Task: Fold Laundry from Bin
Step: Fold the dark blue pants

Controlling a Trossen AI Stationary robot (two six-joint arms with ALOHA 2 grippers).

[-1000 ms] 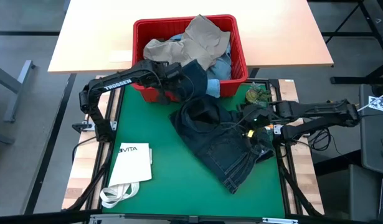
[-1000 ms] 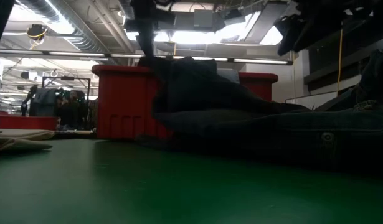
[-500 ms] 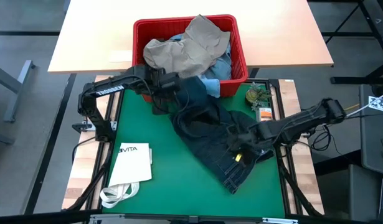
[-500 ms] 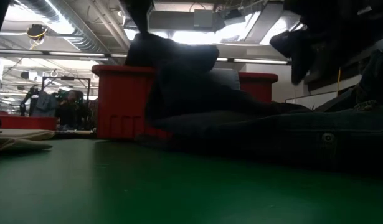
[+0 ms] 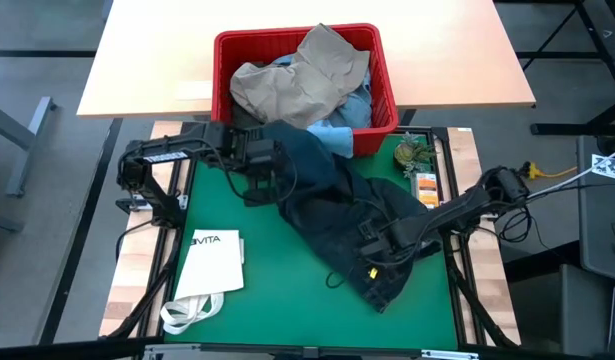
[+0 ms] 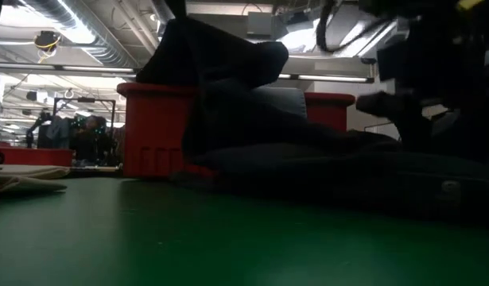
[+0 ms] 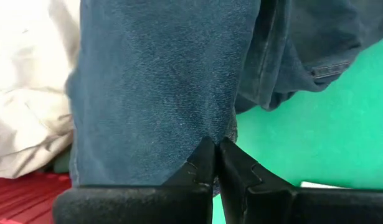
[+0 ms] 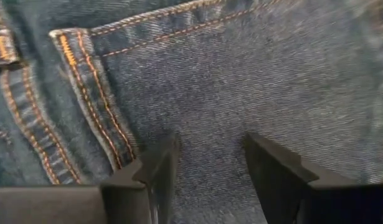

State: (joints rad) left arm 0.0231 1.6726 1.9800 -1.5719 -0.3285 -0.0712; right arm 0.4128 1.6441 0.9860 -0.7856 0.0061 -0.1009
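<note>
A green felt-like mat covers the work table and serves as the landmark here. On the mat's front left part lies a flat white tote bag printed "VITA", its pale fabric handles trailing toward the mat's front left corner. Just inside the mat's far right corner sits a small olive-green crumpled object, with a small orange-and-white packet just beside it, nearer the front. Beyond the mat's far edge stands a light wooden tabletop. From table height, the bag shows as a pale strip at the mat's left edge
</note>
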